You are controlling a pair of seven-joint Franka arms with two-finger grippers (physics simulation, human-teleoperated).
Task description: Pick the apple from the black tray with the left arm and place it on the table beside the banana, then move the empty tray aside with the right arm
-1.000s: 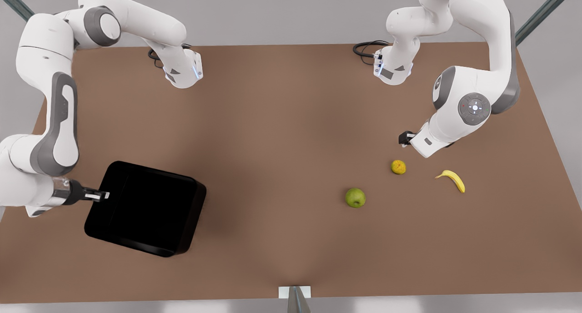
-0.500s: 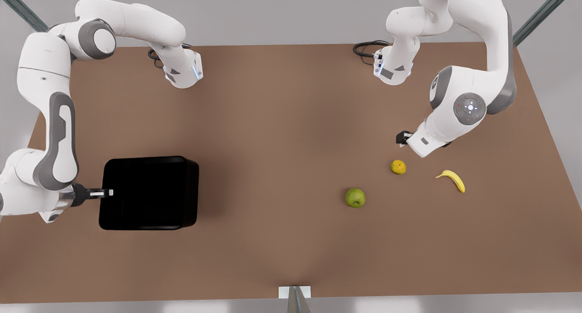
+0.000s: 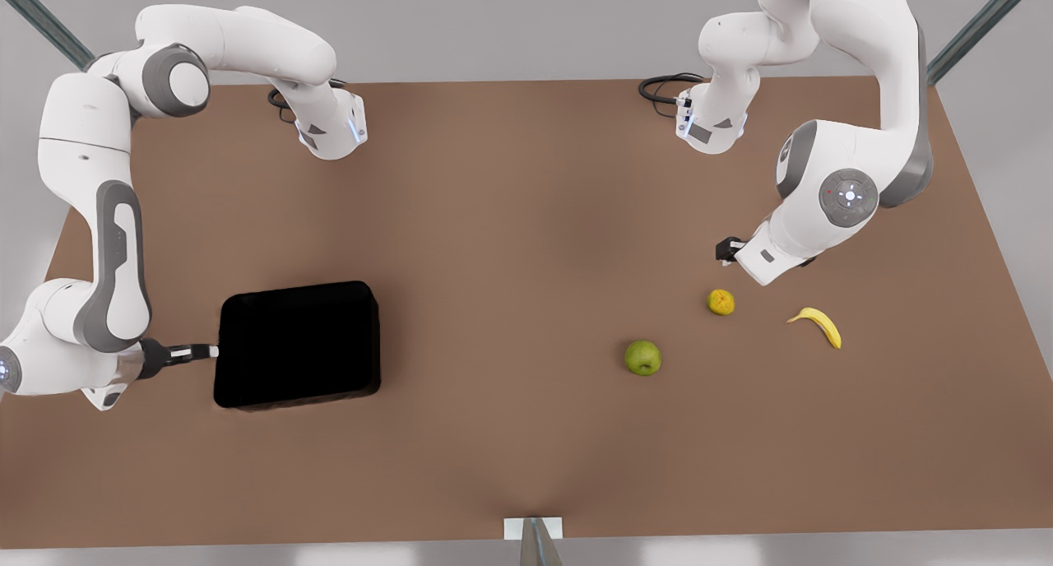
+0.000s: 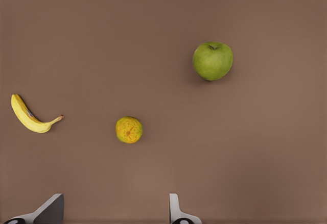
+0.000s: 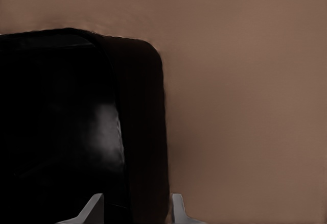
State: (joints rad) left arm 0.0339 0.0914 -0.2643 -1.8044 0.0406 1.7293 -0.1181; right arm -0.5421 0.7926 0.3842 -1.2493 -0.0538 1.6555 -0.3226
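text: none legible | labels: none | numbers: none

Simulated robot lab, bare table point(image 3: 510, 220), two arms

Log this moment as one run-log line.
apple: on table, off tray | right hand: partly open at tray rim | left hand: open above fruit | banana: untouched

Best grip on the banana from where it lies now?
Take the banana across its curved middle, from straight above. It lies flat on the table, clear of the orange fruit; the tips taper. The left gripper, open, hovers nearby.
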